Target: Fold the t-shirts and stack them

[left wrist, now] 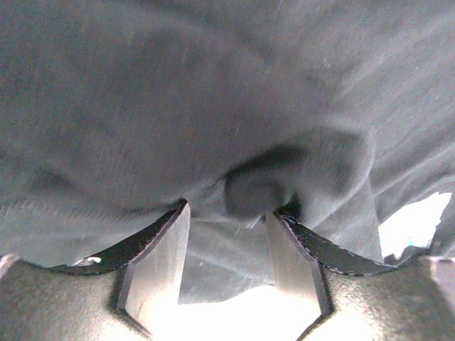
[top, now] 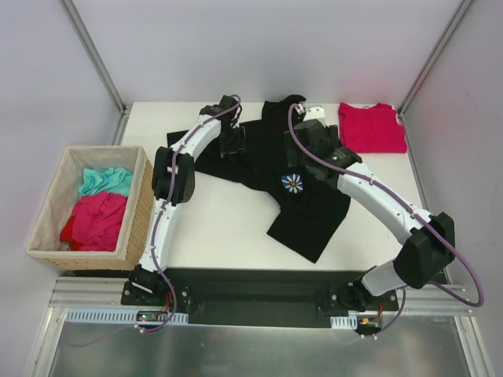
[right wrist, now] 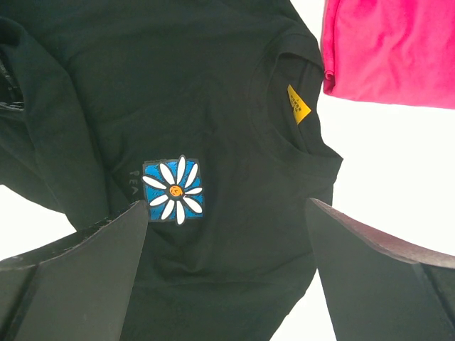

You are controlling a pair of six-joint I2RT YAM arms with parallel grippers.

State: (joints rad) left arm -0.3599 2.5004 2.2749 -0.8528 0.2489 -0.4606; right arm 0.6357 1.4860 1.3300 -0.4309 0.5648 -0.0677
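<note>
Across the table, the black t-shirt is lying spread, and the red t-shirt is lying folded at the far right corner. At the black shirt's left side, the left gripper is straddling a cloth fold with half-parted fingers; whether it is pinching the fold is unclear. The right gripper is hovering wide open and empty over the daisy emblem.

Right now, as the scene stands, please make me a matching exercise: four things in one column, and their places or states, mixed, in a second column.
1 black t-shirt
2 red t-shirt
3 basket
4 right gripper

a at the far right corner of the table
b left of the table, cloths inside
c open, above the daisy print
d spread across the table's middle

Pairs: 1-d, 2-a, 3-b, 4-c
</note>
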